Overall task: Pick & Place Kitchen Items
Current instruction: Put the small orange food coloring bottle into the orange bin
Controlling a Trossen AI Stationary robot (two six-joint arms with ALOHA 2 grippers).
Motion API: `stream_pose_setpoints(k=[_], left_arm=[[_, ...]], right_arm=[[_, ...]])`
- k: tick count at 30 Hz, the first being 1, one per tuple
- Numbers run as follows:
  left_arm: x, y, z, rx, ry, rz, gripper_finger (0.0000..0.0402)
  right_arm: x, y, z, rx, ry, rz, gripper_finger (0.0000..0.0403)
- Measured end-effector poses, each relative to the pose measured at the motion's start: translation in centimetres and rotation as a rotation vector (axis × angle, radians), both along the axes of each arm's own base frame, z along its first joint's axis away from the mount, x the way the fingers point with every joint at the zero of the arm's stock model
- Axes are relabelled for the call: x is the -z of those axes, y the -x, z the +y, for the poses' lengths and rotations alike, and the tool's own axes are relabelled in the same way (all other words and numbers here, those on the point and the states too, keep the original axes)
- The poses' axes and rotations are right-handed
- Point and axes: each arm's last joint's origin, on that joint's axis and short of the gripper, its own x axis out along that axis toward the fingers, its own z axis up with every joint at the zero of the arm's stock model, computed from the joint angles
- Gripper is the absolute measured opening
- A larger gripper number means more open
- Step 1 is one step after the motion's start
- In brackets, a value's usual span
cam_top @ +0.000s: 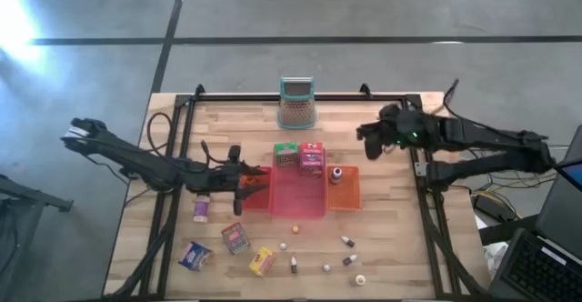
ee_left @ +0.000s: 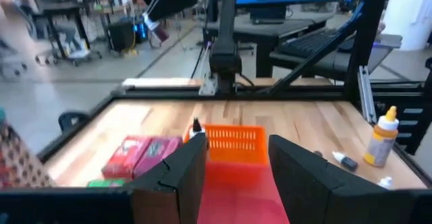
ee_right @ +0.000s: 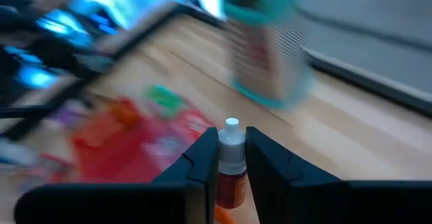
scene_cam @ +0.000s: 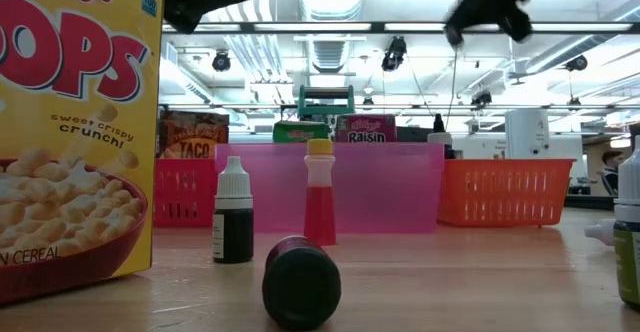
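- Above the table's back right, your right gripper point(ee_right: 233, 166) is clamped on a small white-capped bottle point(ee_right: 230, 163) with reddish contents, held clear of the wood.
- Off to that gripper's side stands the teal-rimmed box grater point(cam_top: 296, 102), at the back edge (blurred in the wrist view).
- Over at the left, your left gripper point(ee_left: 233, 173) hovers at the red tray's point(cam_top: 296, 196) left edge, fingers point(ee_left: 177, 177) apart with nothing between them.
- Ahead of those fingers sits the orange tray point(ee_left: 233, 143), touching the pink one, with one dark-capped bottle point(cam_top: 336, 174) in it.
- In the back of the pink tray you have two small boxes: a green one point(cam_top: 285, 152) and a red-pink one point(cam_top: 311, 158), side by side.
- Left front of the table holds four more items: a purple packet point(cam_top: 201, 208), a blue box point(cam_top: 195, 256), a red box point(cam_top: 235, 237) and a yellow box point(cam_top: 262, 261).
- Front centre, well apart from the trays, several tiny bottles point(cam_top: 348, 242) lie scattered (too small to count surely).
- Nothing stands between the held bottle and the trays.
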Motion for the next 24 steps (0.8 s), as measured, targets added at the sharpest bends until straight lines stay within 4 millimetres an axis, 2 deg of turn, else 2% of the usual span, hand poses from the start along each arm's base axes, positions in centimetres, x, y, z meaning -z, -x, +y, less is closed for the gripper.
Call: stream_pose_setpoints(k=[4, 8, 13, 18, 24], left_arm=[[0.1, -0.9, -0.3, 0.011, -0.081, -0.043, 0.0168], [0.1, -1.8, -0.7, 0.034, -0.091, -0.121, 0.0168], [0.0, -3.5, -1.5, 0.13, -0.171, -0.144, 0.0168], [-0.4, -5.8, -2.1, 0.129, -0.186, -0.131, 0.0168], [-0.9, -8.1, -2.3, 0.11, -0.161, -0.132, 0.0168]], right_arm=[[-1.1, -1.3, 3.1, -0.124, 0.127, -0.112, 0.0049], [-1.4, -2.8, 5.8, -0.159, 0.253, -0.161, 0.0061], [-0.8, -5.1, 8.5, -0.201, 0.368, -0.186, 0.0074], [0.3, -7.3, 10.6, -0.254, 0.426, -0.211, 0.0057], [1.2, -8.5, 12.9, -0.331, 0.458, -0.209, 0.0058]])
